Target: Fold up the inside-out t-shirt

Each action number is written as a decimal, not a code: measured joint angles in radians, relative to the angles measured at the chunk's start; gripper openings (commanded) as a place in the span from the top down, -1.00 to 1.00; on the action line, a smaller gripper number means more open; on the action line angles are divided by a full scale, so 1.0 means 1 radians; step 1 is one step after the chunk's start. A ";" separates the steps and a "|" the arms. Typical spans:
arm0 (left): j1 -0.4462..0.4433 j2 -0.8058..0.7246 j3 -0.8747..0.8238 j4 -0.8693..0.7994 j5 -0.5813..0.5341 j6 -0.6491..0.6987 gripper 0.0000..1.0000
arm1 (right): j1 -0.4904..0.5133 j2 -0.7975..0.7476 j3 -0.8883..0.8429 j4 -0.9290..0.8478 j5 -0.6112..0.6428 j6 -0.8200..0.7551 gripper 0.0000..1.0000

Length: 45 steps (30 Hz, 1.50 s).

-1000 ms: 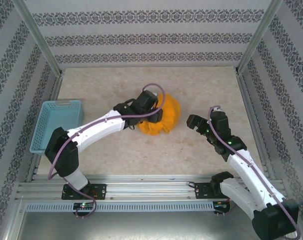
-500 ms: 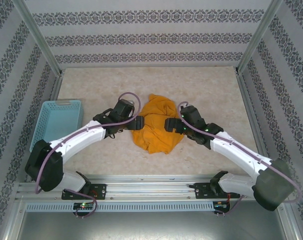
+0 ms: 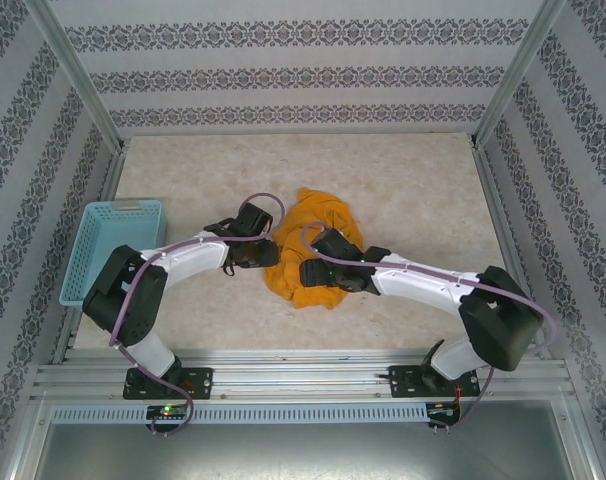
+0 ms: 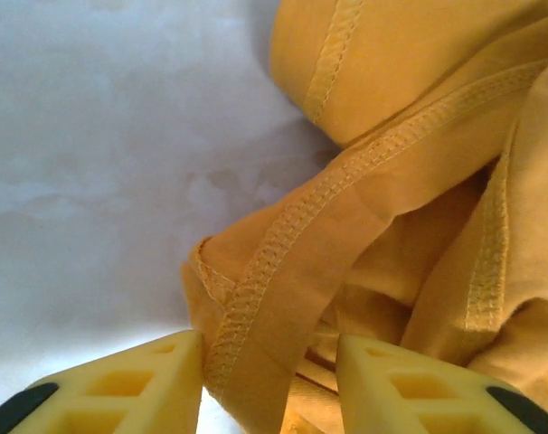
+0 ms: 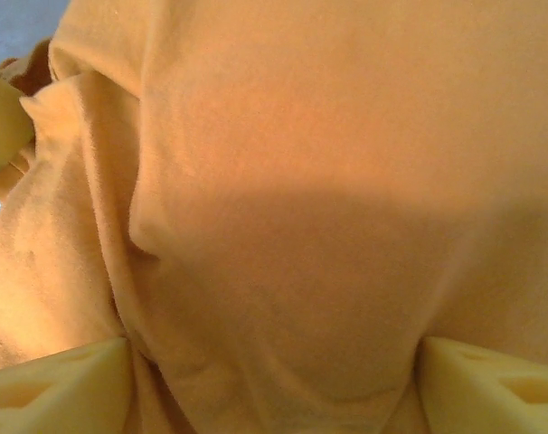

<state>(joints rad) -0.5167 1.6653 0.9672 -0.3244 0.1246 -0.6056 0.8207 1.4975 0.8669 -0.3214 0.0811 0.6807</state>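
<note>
So the t-shirt (image 3: pixel 318 225) is sitting in a crumpled heap roughly in the middle of the table (image 3: pixel 423 180), bunched up and nowhere near flat. Both arms are reaching in at it from either side.

The left tool (image 3: pixel 267 254) is at the heap's left edge, low on the table. On the left wrist cam, the left tool (image 4: pixel 269 380) has its two yellow fingers (image 4: pixel 138 380) apart, and a folded hem of the t-shirt (image 4: pixel 392 181) with visible stitching runs down right into the gap. The cloth sits between the fingers, but they aren't pinching it.

The right tool (image 3: pixel 313 272) is over the near part of the heap, its arm coming in from the right. On the right wrist cam, the right tool (image 5: pixel 274 389) is spread wide, one finger at each bottom corner, and the t-shirt (image 5: pixel 328 181) bulges between them as a smooth orange mound, very close to the lens. There's a pale yellow bit at the left edge that might be the other tool's finger, but honestly it's too cropped to say.

There's also a light blue basket (image 3: pixel 126 206) off at the left side of the table, well apart from the shirt.
</note>
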 measured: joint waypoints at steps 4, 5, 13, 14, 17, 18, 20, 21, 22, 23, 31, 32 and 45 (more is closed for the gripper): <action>0.011 0.011 0.000 0.000 0.007 -0.001 0.70 | 0.000 0.005 0.017 -0.025 0.035 -0.004 0.29; 0.015 0.011 0.000 0.001 0.008 -0.001 0.80 | 0.000 0.003 0.018 -0.032 0.048 -0.006 0.44; 0.049 0.002 0.001 -0.004 0.002 0.006 1.00 | -0.010 -0.077 0.019 -0.097 0.132 -0.043 1.00; 0.052 -0.006 0.002 -0.005 0.000 0.009 1.00 | -0.015 -0.092 0.019 -0.105 0.140 -0.049 1.00; 0.060 -0.051 0.011 -0.028 -0.021 0.026 1.00 | -0.047 -0.146 0.019 -0.134 0.159 -0.063 1.00; 0.068 -0.077 0.017 -0.042 -0.029 0.034 1.00 | -0.065 -0.172 0.020 -0.150 0.164 -0.073 1.00; 0.095 -0.151 0.037 -0.075 -0.048 0.050 1.00 | -0.109 -0.233 0.023 -0.183 0.174 -0.093 1.00; 0.120 -0.203 0.053 -0.093 -0.058 0.056 1.00 | -0.138 -0.270 0.028 -0.202 0.177 -0.106 1.00; 0.145 -0.248 0.068 -0.102 -0.065 0.060 1.00 | -0.170 -0.311 0.036 -0.220 0.180 -0.119 1.00; 0.177 -0.308 0.088 -0.109 -0.077 0.063 1.00 | -0.209 -0.359 0.048 -0.236 0.181 -0.132 1.00; 0.244 -0.632 0.205 -0.104 -0.043 0.078 1.00 | -0.381 -0.593 0.141 -0.186 -0.018 -0.176 1.00; 0.244 -0.630 0.204 -0.105 -0.042 0.078 1.00 | -0.381 -0.590 0.137 -0.181 -0.034 -0.175 1.00; 0.264 -0.189 0.275 -0.279 0.004 0.073 1.00 | -0.354 -0.349 0.019 -0.228 -0.056 -0.156 1.00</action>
<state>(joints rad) -0.2527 1.4761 1.2419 -0.6033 0.1284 -0.5327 0.4671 1.1488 0.8860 -0.5495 0.0250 0.5247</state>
